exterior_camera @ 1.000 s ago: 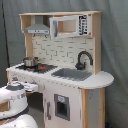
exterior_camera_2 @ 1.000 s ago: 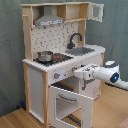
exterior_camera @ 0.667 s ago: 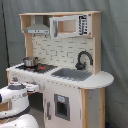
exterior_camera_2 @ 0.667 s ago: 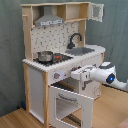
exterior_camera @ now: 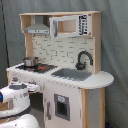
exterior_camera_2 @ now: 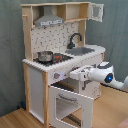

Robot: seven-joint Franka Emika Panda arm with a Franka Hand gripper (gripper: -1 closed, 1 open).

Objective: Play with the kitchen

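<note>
In front of the kitchen (exterior_camera_2: 57, 60), the gripper (exterior_camera_2: 75, 76) is hovering above the opened oven door (exterior_camera_2: 70, 106); whether its jaws are parted, I cannot tell.

Kitchen (exterior_camera: 60, 70) layout, as seen in both exterior views.

In the first exterior view, a pot (exterior_camera: 30, 61) sits on the hob (exterior_camera: 36, 66) under the hood (exterior_camera: 37, 30); the sink (exterior_camera: 71, 74) lies to the first exterior view's right, with the faucet (exterior_camera: 83, 59) behind it and the microwave (exterior_camera: 70, 25) above. In the second exterior view, the oven door (exterior_camera_2: 70, 105) hangs open below the hob, with the arm's gripper (exterior_camera_2: 75, 75) just above it at the kitchen's front.
</note>
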